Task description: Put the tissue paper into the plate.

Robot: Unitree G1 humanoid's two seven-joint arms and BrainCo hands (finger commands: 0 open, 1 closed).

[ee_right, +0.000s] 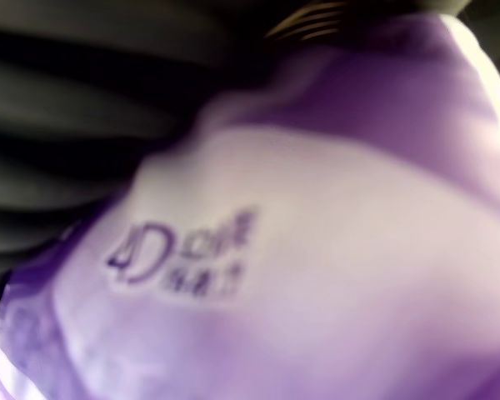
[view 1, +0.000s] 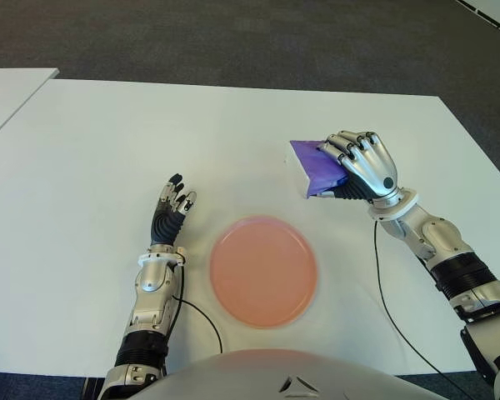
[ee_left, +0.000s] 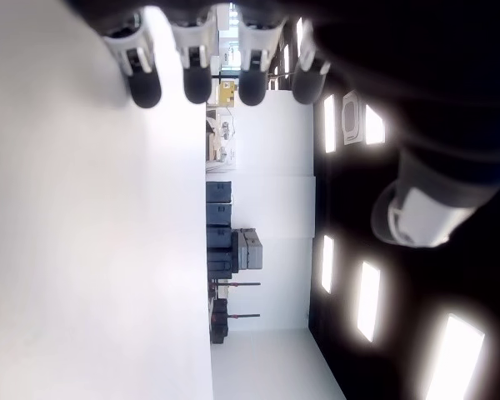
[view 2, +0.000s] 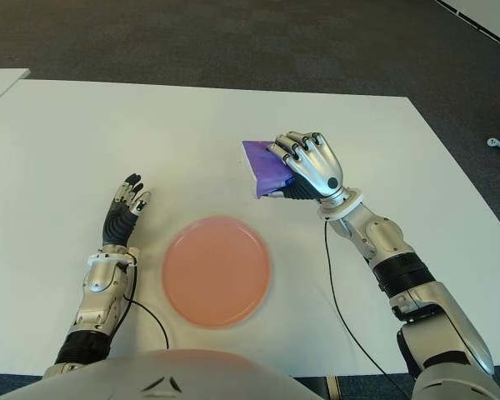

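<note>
A purple tissue pack is held above the white table, beyond and to the right of the pink plate. My right hand covers the pack's right side, fingers curled over its top and thumb under its near edge. The pack fills the right wrist view, printed face close against the palm. My left hand shows left of the plate, fingers extended and holding nothing; its fingertips stand over bare table.
A second white table shows at the far left. Dark carpet lies beyond the table's far edge. A thin black cable runs from the right wrist toward the near edge.
</note>
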